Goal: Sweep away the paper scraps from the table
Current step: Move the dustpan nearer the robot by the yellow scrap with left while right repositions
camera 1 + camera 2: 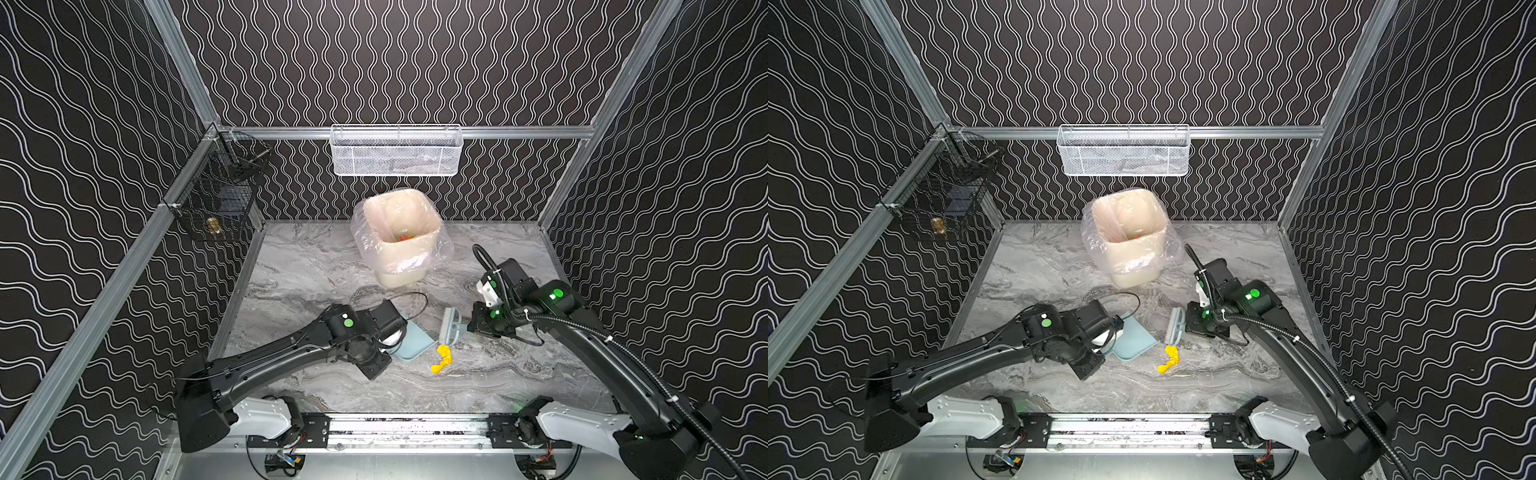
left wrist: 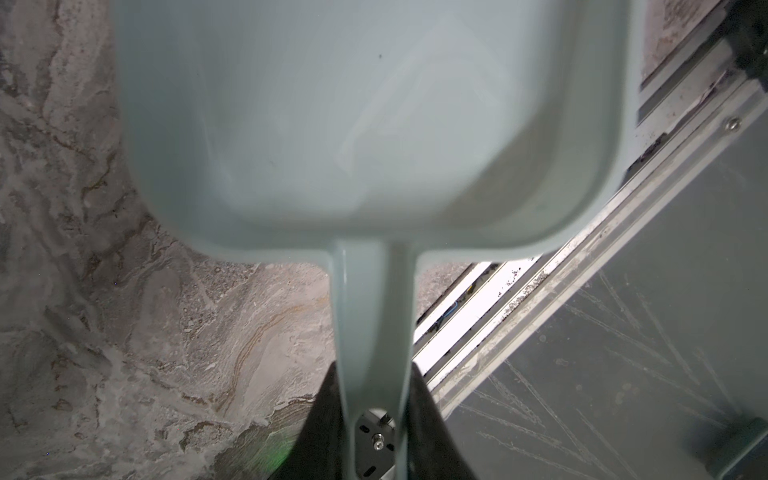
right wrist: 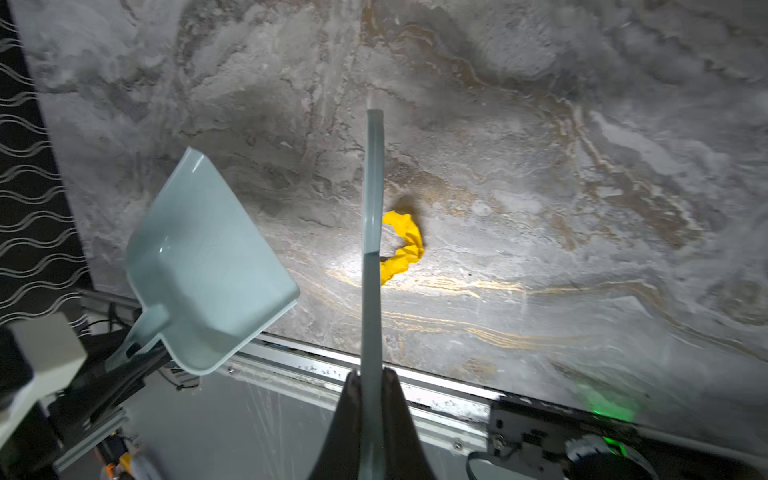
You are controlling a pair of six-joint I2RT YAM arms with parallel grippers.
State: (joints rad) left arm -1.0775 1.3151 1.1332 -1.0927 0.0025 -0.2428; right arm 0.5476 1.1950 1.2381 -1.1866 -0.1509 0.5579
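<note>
Sweeping, near done I judge — my left hand grips the dustpan, my right hand the brush; one yellow paper scrap lies on the surface beside both. Next — brush it panward.

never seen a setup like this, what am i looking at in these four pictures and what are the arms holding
Two robot arms stand at the near edge of a marble-patterned table. Two pictures look down on the whole scene from above; the other two come from cameras on each arm's wrist. The left gripper is shut on the handle of a pale blue dustpan. The right gripper is shut on a matching brush. One yellow paper scrap lies on the table close to both. A lined bin stands behind, with coloured bits inside.
</note>
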